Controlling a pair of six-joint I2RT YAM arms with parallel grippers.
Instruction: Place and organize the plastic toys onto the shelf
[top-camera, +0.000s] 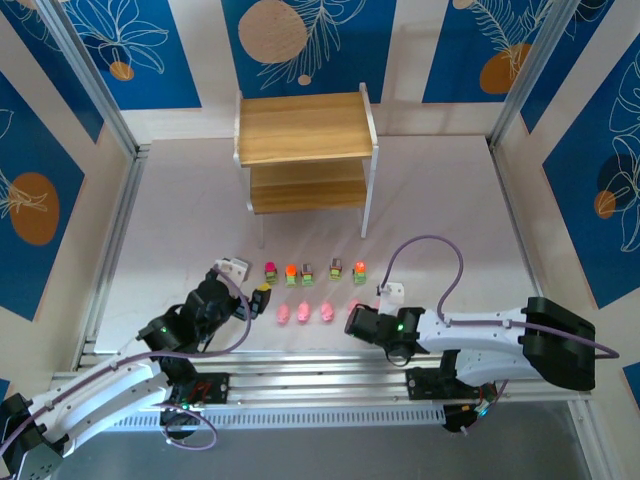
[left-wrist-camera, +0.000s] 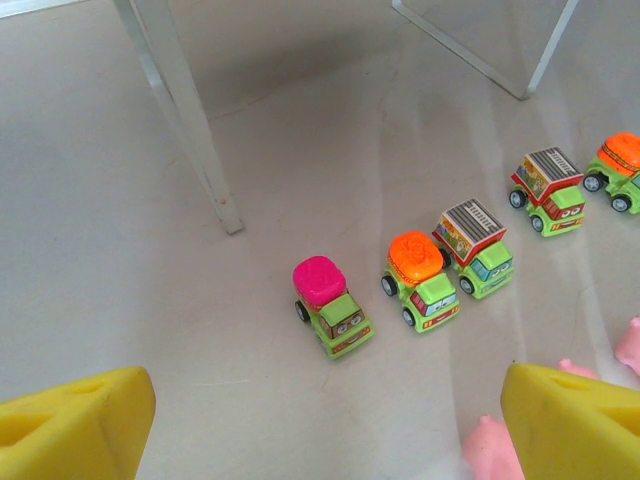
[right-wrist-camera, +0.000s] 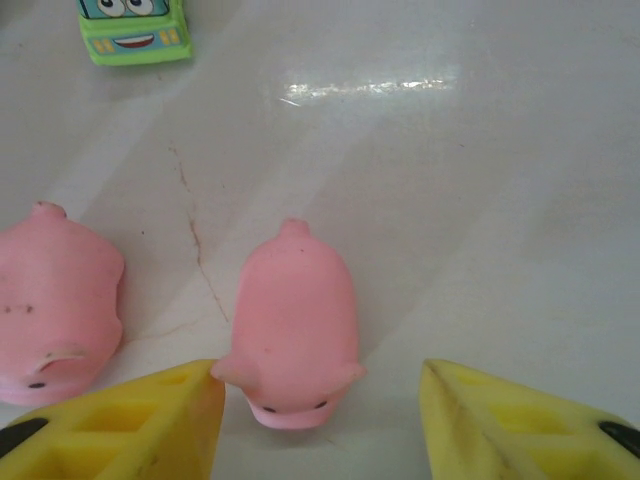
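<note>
1. The right gripper (right-wrist-camera: 318, 372) has its jaws apart around a pink figure (right-wrist-camera: 292, 320), with one pad (right-wrist-camera: 120, 425) right against it and the other clear.
2. A second pink figure (right-wrist-camera: 55, 300) lies just beside it.
3. The left gripper (left-wrist-camera: 328, 378) gapes wide and empty near a pink-topped truck (left-wrist-camera: 330, 305), with a white shelf leg (left-wrist-camera: 185, 120) beyond.
4. The overhead view shows the shelf (top-camera: 305, 150) and the toys in two rows on the table (top-camera: 180, 230) in front of it.

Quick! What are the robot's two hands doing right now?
Left gripper: open, holding nothing.
Right gripper: open around a pink pig, not gripping it yet.
</note>
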